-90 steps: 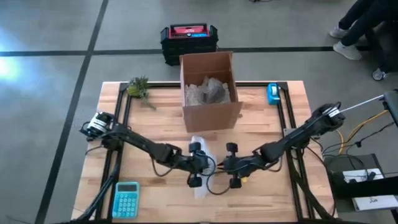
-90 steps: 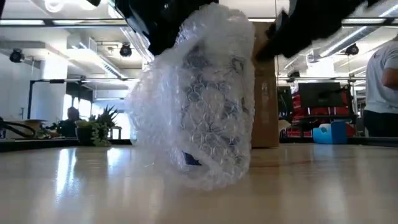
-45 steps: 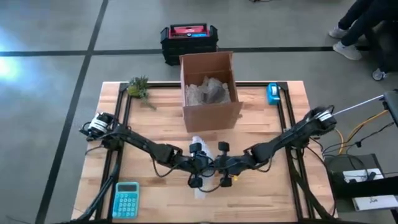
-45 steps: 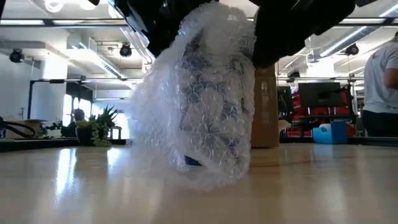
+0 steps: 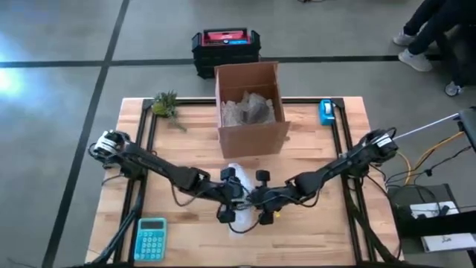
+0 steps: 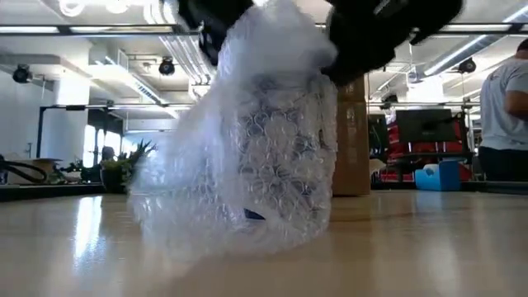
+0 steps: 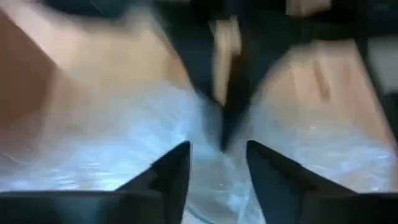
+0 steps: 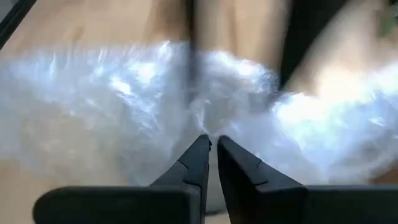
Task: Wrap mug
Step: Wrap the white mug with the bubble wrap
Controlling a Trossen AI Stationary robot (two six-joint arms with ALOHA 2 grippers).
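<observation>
The mug (image 6: 280,136), blue-patterned, stands upright on the table inside a loose bundle of clear bubble wrap (image 6: 206,206). In the high view the bundle (image 5: 236,222) lies at the table's middle near the front edge. Both grippers meet over its top. My left gripper (image 7: 217,155) is open, with the wrap showing between its fingers. My right gripper (image 8: 213,144) comes from the right and is shut on the wrap. A flap of wrap (image 6: 165,206) lies spread on the table to the mug's left in the low view. My left gripper stands open over the wrap's top, and I cannot tell whether its fingers touch it. My right gripper pinches gathered bubble wrap at the bundle's top (image 8: 211,127) between its two fingertips, slanting down from the table's right. The bundle's bottom rests on the table.
An open cardboard box (image 5: 251,112) with crumpled bubble wrap stands behind the mug. A teal calculator (image 5: 151,237) lies front left, a small plant (image 5: 165,104) back left, a blue tape dispenser (image 5: 326,112) back right. A person (image 6: 507,107) stands beyond the table.
My right gripper has gone toward the table's left, up to the wrapped mug and the left gripper. The wrap's left side has dropped and spread out on the table, while the mug has stayed upright in place.
</observation>
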